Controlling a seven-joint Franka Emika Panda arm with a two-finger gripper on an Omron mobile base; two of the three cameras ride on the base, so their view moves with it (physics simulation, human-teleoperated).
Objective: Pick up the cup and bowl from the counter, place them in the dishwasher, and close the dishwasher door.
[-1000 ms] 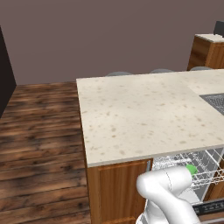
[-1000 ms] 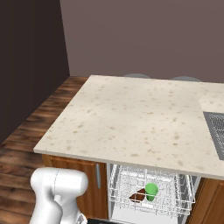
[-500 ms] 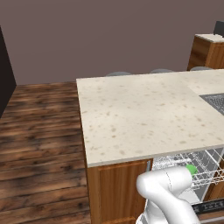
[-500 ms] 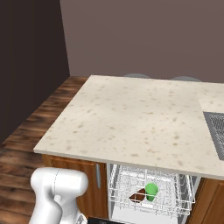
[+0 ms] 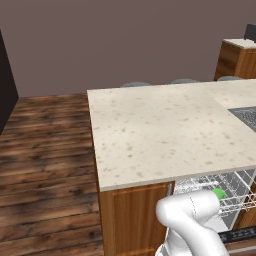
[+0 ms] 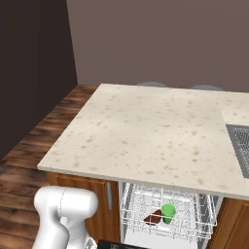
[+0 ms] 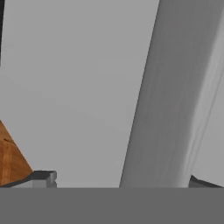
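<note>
Speckled beige counter (image 6: 146, 136) above plank floor (image 5: 45, 150).

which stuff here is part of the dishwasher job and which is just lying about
Job: cup, bowl, both in the dishwasher rack; dishwasher door, its bar handle; counter.
Just there: sink, separate wooden cabinet, wooden floor.

— What sort of place is this?
— A kitchen: beige speckled stone counter (image 6: 146, 131) over orange-brown wooden cabinets (image 5: 135, 215), an open built-in dishwasher with white wire racks (image 6: 168, 214), dark plank floor (image 5: 45, 150).
</note>
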